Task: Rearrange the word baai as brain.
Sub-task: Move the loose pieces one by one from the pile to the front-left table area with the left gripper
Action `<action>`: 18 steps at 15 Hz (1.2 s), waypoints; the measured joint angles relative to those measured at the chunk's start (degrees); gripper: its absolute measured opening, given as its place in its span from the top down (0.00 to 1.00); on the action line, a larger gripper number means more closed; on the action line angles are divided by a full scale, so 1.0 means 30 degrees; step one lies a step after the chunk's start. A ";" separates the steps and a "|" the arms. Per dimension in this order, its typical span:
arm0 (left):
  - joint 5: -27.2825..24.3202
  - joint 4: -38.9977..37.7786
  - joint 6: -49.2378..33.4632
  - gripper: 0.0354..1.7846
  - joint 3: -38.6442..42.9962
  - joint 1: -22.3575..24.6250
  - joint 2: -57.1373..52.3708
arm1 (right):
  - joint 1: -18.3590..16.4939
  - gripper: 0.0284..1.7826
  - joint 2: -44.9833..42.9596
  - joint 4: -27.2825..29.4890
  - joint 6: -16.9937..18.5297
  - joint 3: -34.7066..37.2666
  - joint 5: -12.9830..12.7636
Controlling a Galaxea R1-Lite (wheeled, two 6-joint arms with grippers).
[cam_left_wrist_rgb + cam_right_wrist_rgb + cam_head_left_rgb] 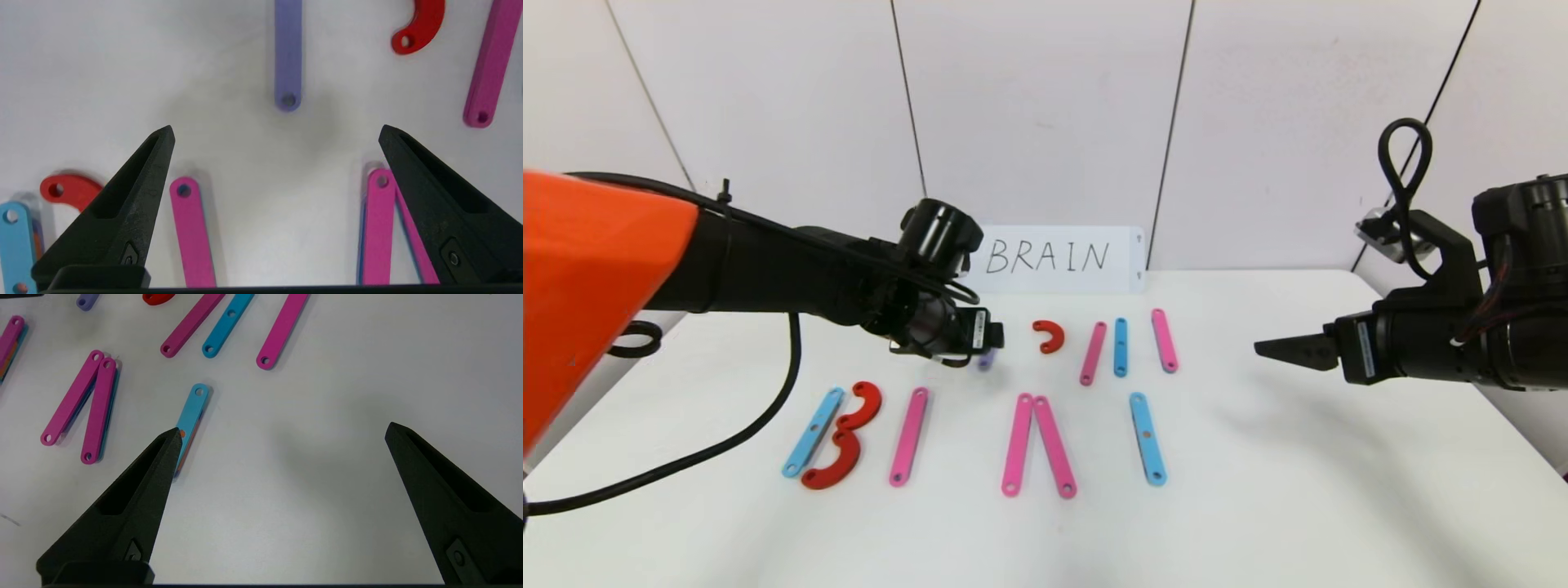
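In the head view the left tool hangs over the table above the purple bar, behind the near row of letter pieces: a light-blue bar with two red hooks, a pink bar, a pink pair joined at the top, and a blue bar (the right tool idles at the right). The left wrist view shows that tool's fingers spread wide, empty, the purple bar lying beyond them. The right wrist view shows its fingers equally spread, holding nothing.
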 joint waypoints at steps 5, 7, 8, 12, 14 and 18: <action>0.1264 0.0154 0.0305 0.02 -0.4255 -0.0918 0.2905 | -0.0020 0.02 -0.0154 -0.0020 -0.0008 0.0000 0.0000; 0.2036 0.0154 0.0358 0.02 -0.5595 -0.1203 0.4055 | -0.0037 0.02 -0.0236 -0.0199 0.0000 0.0061 -0.0012; 0.2202 0.0154 0.0366 0.02 -0.6209 -0.1349 0.4604 | -0.0037 0.02 -0.0264 -0.0439 -0.0008 0.0134 -0.0020; 0.2442 -0.0008 0.0370 0.02 -0.7753 -0.1894 0.6221 | -0.0037 0.02 -0.0301 -0.1333 -0.0065 0.0504 0.0000; 0.2828 -0.0037 0.0378 0.02 -0.8395 -0.2093 0.6920 | -0.0028 0.02 -0.0301 -0.1365 -0.0065 0.0540 0.0000; 0.3048 -0.0451 0.0370 0.02 -0.8781 -0.2544 0.7692 | -0.0037 0.02 -0.0301 -0.1365 -0.0053 0.0549 0.0008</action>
